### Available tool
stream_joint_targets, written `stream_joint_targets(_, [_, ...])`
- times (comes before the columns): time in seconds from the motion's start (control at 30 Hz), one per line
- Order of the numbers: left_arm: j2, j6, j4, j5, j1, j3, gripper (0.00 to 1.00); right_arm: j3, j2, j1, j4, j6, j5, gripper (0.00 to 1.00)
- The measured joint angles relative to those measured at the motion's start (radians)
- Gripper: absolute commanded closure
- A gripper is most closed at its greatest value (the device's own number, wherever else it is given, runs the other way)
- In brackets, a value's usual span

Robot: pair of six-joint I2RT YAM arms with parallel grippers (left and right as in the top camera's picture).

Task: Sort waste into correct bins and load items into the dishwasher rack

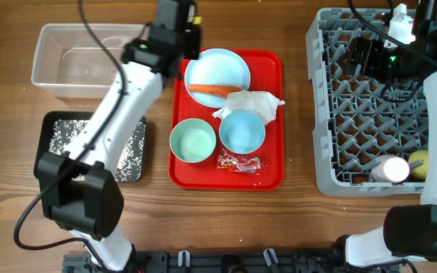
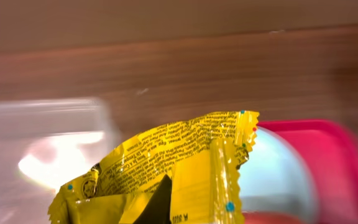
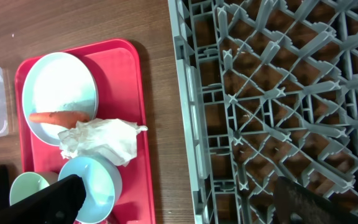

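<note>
Status: left pincer [image 1: 182, 32] clamped fully on crinkled yellow foil wrapper [image 2: 179, 168], raised above far left edge of flat red tray [image 1: 273, 163], near clear plastic rectangular tub [image 1: 51, 53]. Right pincer [image 3: 182, 208] spread wide, holding nothing, over large grey plastic lattice rack [image 1: 326, 114]. Orange carrot piece [image 1: 215, 89] lies on round light-blue plate [image 1: 230, 67].

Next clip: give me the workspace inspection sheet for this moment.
Surface: brown wooden table, no spills seen.
Job's things: orange carrot piece on round light-blue plate, crumpled white napkin, teal bowl, pale-blue bowl, red wrapper on flat red tray; white rice grains in black shallow tray; pink cup, yellow cup in grey plastic rack.
Clutter: nothing seen.
Grippers: left fingers shut on yellow wrapper; right fingers open above rack.
Cables: black cables along both arms.
Surroundings: nothing seen.
</note>
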State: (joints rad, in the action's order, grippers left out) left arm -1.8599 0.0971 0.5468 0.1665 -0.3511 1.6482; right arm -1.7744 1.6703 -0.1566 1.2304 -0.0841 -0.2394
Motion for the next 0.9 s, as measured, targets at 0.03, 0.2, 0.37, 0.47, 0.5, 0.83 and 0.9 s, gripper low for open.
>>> stream_joint_targets(0.03, [-0.013,0.002,0.037,0.022,0.051,0.0,0.96,0.0,0.0,0.0,0.0,0.0,0.0,0.0])
stream_joint_targets(0.2, [-0.127,0.012,0.061,0.046,0.238,-0.003,0.09,0.0,0.0,0.0,0.0,0.0,0.0,0.0])
stream_joint_targets(0.37, [-0.142,0.013,0.044,0.042,0.254,-0.005,0.05,0.0,0.0,0.0,0.0,0.0,0.0,0.0])
stream_joint_targets(0.47, [-0.142,-0.001,0.044,-0.011,0.203,-0.005,0.07,0.0,0.0,0.0,0.0,0.0,0.0,0.01])
stream_joint_targets(0.5, [-0.142,-0.011,0.046,-0.042,0.167,-0.005,0.08,0.0,0.0,0.0,0.0,0.0,0.0,0.01])
stream_joint_targets(0.83, [-0.249,-0.149,0.088,-0.211,-0.261,-0.005,0.11,0.0,0.0,0.0,0.003,0.0,0.0,0.01])
stream_joint_targets(0.9, [-0.286,-0.153,0.071,-0.202,-0.284,-0.005,0.11,0.0,0.0,0.0,0.003,0.0,0.0,0.01])
